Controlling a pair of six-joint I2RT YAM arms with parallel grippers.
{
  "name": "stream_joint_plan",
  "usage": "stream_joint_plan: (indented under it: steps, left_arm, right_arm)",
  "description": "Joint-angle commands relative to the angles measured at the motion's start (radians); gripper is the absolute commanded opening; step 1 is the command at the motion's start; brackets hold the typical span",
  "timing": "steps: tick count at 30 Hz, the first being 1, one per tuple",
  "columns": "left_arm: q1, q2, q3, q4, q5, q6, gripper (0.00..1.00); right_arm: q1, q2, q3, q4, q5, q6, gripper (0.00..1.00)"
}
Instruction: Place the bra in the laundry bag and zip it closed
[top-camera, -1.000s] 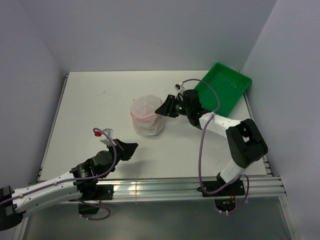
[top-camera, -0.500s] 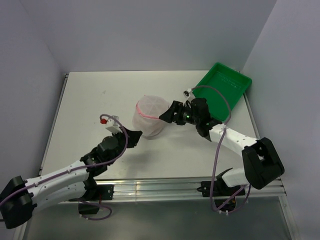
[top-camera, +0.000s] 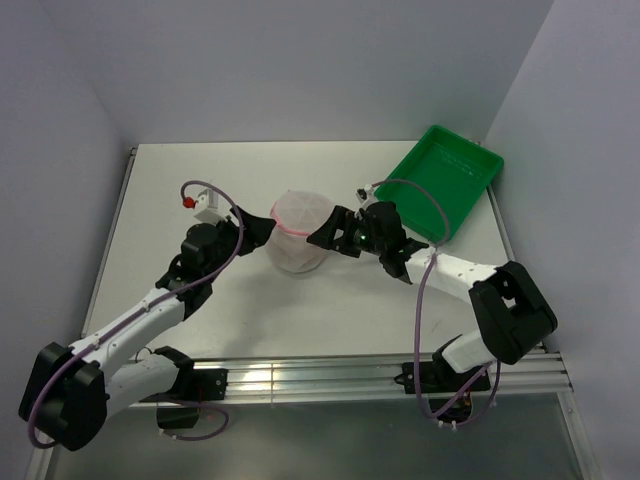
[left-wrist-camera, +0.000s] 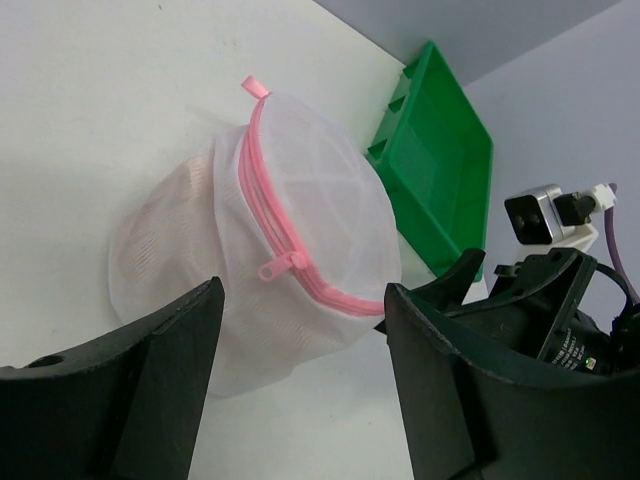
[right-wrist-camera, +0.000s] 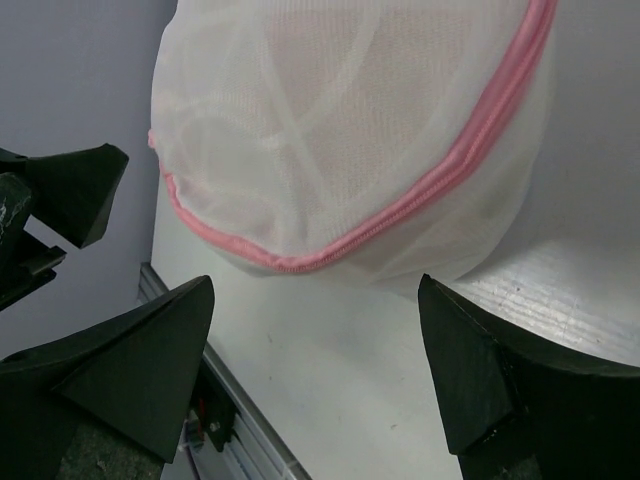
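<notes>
Grey walls (top-camera: 300, 60), white counter (top-camera: 300, 300); tray (top-camera: 445, 180) at its far right corner; left tool (left-wrist-camera: 302, 290), right tool (right-wrist-camera: 315, 290) gape wide flanking bag (top-camera: 297, 228).

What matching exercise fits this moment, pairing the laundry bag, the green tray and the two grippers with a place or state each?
Things:
1. laundry bag
2. green tray
3. left gripper
4. right gripper

Places or states:
A. at the far right corner of the table
B. open, close to the bag's right side
C. white mesh with a pink zipper, standing between the two grippers
D. open, close to the bag's left side

Pairs: 1-C, 2-A, 3-D, 4-B.
</notes>
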Motion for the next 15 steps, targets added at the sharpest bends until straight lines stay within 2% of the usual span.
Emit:
stream_joint_plan:
  steps: [1, 3, 10, 13, 15]
  left_arm:
    - [0.042, 0.068, 0.067, 0.03, 0.109, 0.019, 0.72]
    - [0.083, 0.126, 0.079, 0.125, 0.174, 0.009, 0.72]
    - [0.126, 0.338, 0.185, 0.204, 0.237, 0.052, 0.71]
    - [0.142, 0.407, 0.189, 0.28, 0.269, 0.029, 0.68]
    - [0.142, 0.43, 0.177, 0.329, 0.28, 0.013, 0.58]
  right_arm:
    - [-0.001, 0.033, 0.076, 0.037, 0.039, 0.003, 0.9]
    - [-0.003, 0.047, 0.078, 0.043, 0.045, 0.009, 0.9]
    - [-0.004, 0.024, 0.056, 0.062, 0.026, 0.001, 0.86]
    - [-0.004, 0.01, 0.045, 0.059, 0.028, -0.005, 0.82]
    - [-0.004, 0.002, 0.041, 0.053, 0.028, -0.012, 0.79]
